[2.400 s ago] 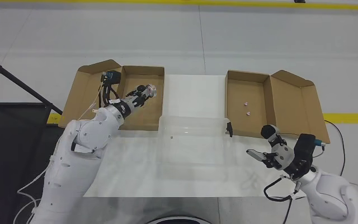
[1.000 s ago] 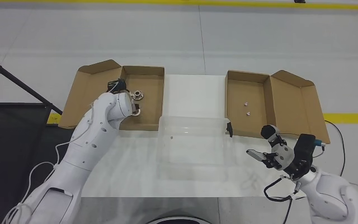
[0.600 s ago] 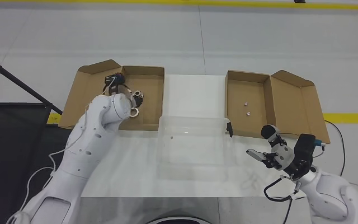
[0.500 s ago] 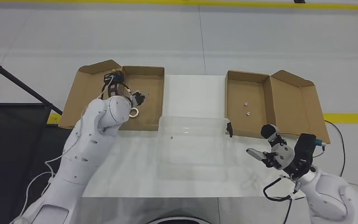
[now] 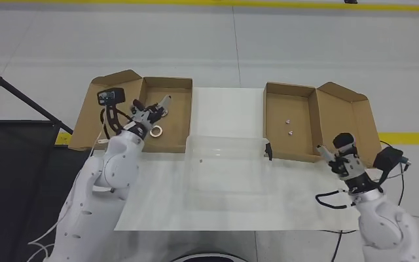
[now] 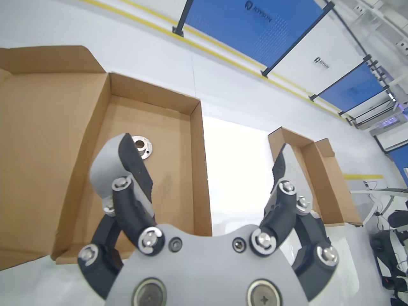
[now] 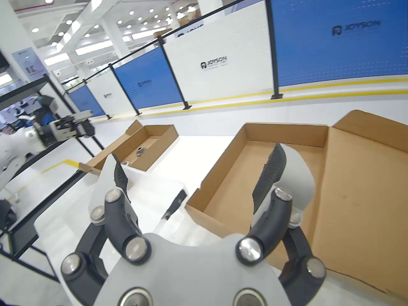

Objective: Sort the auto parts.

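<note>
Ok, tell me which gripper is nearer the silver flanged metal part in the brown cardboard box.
Left. The left gripper hangs open just above the flanged part and its box; the right gripper is across the table, by the second cardboard box.

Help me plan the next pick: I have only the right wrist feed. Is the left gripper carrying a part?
Observer: No. The left gripper is open and empty, over the left cardboard box.
Operator: I can just make out something metal in that box. What is it?
Observer: A flanged metal part with a centre bore, and a flat metal ring lying apart from it.
Operator: My own fingers block the box in front of me. Anything inside?
Observer: The right cardboard box holds two small parts near its middle.
</note>
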Tool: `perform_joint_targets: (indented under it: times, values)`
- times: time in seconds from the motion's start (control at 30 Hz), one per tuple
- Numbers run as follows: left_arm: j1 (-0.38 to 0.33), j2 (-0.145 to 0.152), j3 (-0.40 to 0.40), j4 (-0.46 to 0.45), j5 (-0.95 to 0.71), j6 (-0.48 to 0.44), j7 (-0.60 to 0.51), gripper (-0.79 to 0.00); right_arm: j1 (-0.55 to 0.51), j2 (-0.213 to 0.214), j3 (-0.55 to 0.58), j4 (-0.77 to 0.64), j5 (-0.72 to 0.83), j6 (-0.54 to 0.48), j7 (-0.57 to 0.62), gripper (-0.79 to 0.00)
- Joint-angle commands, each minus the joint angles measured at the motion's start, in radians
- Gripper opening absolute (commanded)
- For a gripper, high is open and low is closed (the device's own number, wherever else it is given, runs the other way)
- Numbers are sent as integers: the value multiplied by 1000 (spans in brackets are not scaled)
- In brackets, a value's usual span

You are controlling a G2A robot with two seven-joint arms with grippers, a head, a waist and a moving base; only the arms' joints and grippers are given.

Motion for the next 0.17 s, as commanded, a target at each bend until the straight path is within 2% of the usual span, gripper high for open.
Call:
perform_joint_targets:
  times: [0.0,0.13]
  values:
    - [38,0,-14,-12,-6,-38,61,0,25,-3,-6,45,-18,34,-48,0]
    - [97,-1,-32,-37,-4,-82,135,0,64,-10,-32,104,-35,74,-102,0]
